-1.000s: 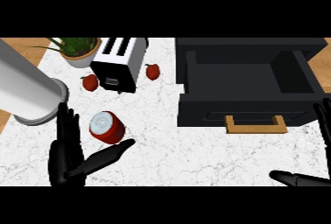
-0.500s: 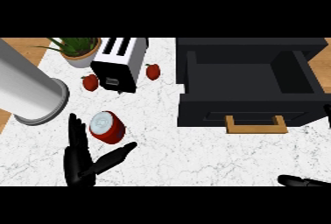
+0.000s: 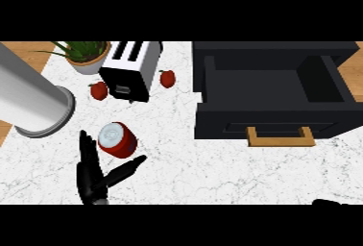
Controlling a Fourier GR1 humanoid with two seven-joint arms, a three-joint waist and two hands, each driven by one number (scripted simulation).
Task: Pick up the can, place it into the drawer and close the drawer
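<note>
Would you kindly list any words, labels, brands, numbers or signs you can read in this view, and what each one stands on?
None: no readable text shows anywhere.
The red can shows only a plain side and a pale lid.
The toaster has a small front panel, with no legible marks.
The black drawer and its wooden handle carry no lettering.

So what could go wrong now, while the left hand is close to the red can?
The can lies tilted, not yet held: the open left hand might push it and make it roll. The grey cylinder stands near the can, so a sideways approach may hit it. The open drawer is far across the counter, a long carry.
</note>
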